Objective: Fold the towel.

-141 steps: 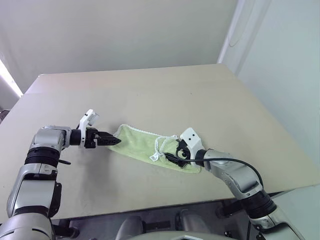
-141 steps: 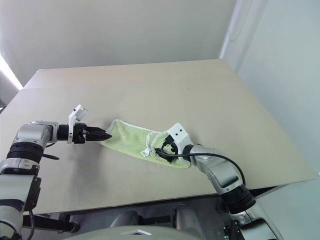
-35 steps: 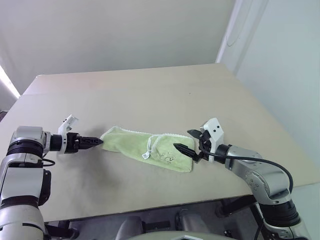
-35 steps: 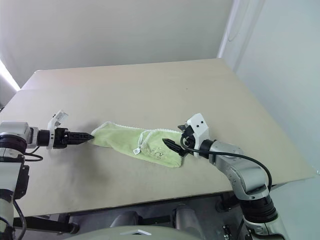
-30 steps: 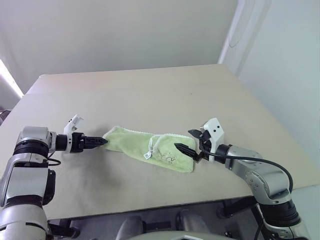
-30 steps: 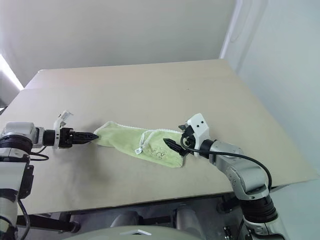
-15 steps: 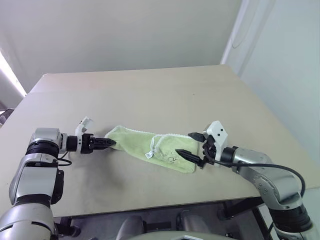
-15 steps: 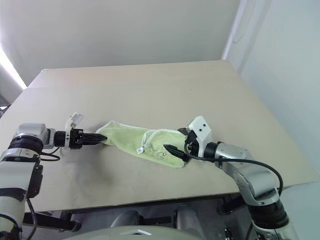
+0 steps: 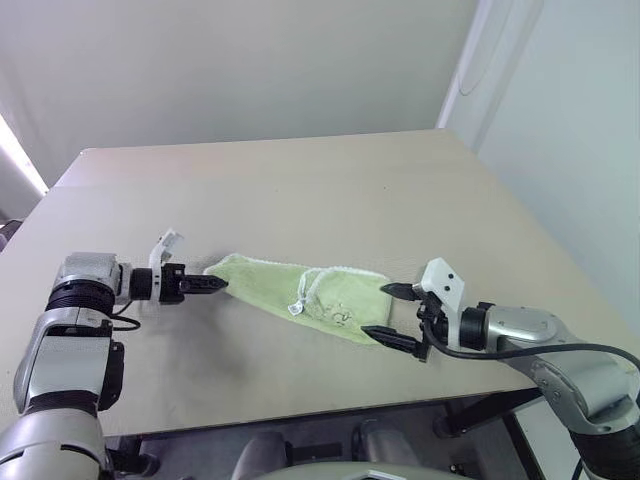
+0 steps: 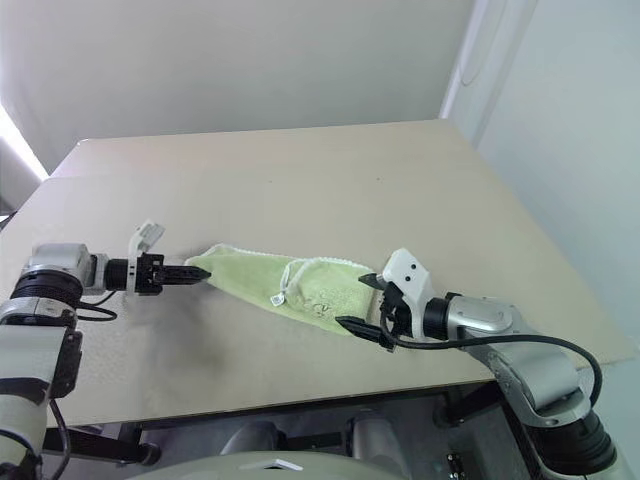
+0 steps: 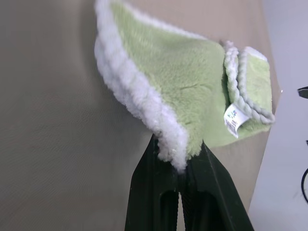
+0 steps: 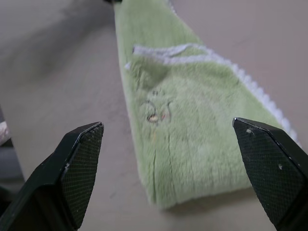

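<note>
Towel (image 9: 300, 290) lying in a long narrow fold across the near middle of the table (image 9: 300, 190), left corner pinched in the left gripper (image 11: 179, 161); right gripper (image 9: 392, 315) just off the right end, jaws spread wide, touching nothing

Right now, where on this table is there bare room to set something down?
The far half of the table, beyond the towel, is bare, as is the near strip before it. The middle band is crowded: left end effector pinches one towel end, right end effector gapes at the other.
</note>
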### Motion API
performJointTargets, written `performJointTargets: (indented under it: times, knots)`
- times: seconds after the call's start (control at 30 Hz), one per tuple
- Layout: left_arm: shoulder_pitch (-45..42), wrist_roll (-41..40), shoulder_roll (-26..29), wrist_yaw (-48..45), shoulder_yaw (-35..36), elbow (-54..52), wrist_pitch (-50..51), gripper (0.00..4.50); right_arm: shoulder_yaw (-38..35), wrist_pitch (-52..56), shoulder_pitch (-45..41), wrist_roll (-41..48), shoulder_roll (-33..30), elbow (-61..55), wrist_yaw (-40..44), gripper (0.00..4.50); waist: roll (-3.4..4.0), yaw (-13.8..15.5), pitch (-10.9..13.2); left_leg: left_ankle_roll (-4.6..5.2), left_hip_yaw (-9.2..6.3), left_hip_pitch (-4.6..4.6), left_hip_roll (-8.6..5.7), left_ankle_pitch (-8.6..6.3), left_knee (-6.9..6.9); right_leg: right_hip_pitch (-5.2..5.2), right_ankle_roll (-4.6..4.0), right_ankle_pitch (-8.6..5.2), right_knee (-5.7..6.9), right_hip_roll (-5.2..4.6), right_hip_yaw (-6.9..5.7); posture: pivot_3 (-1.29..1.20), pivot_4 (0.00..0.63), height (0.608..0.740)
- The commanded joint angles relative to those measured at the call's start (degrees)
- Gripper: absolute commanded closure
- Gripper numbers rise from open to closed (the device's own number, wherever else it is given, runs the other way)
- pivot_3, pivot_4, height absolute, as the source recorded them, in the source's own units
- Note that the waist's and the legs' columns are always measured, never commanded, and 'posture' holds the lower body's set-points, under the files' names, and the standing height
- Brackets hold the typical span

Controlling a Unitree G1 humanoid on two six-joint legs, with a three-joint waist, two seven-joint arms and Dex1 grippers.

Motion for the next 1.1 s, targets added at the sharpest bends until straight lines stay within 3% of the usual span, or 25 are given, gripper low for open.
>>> performJointTargets:
  times: [0.03, 0.27, 0.57, 1.1]
  knots:
    - [-0.1, -0.2, 3.0, -1.9, -0.7, -4.0, -0.3, 4.44, -1.6, -1.6, 0.2, 0.4, -0.5, -2.2, 0.2, 0.00, 0.00, 0.0, 0.0, 0.00, 0.00, 0.00, 0.00, 0.00, 0.00, 0.00, 0.00, 0.00, 0.00, 0.00, 0.00, 0.00, 0.000, 0.740]
    - [-3.5, 0.2, 4.8, -3.3, -2.9, -9.0, -3.2, 4.44, -1.1, -2.0, 0.8, 0.2, -0.2, -2.1, 0.0, 0.00, -0.04, 0.3, 0.0, 0.00, -0.01, 0.00, 0.02, 0.00, 0.02, 0.00, 0.00, 0.00, 0.01, 0.00, -0.02, 0.00, 0.000, 0.740]
    - [-10.8, 0.2, -0.8, -8.0, -8.8, -13.5, -5.0, 4.44, -0.6, -1.8, 0.9, 0.3, 0.4, -2.3, -1.1, 0.00, -0.04, 0.1, 0.0, 0.00, -0.02, -0.08, -0.01, 0.00, 0.06, 0.01, 0.01, 0.00, -0.06, -0.01, -0.04, 0.00, 0.000, 0.740]
    - [-18.0, -12.9, -9.5, -9.1, -32.1, -18.0, -16.2, 4.44, -3.8, 0.6, 5.6, 0.9, 0.9, -6.9, -7.7, 0.00, -0.04, 0.2, 0.1, 0.06, -0.04, -0.14, -0.01, -0.04, 0.11, 0.01, 0.02, -0.01, -0.11, 0.03, -0.01, 0.00, 0.000, 0.740]
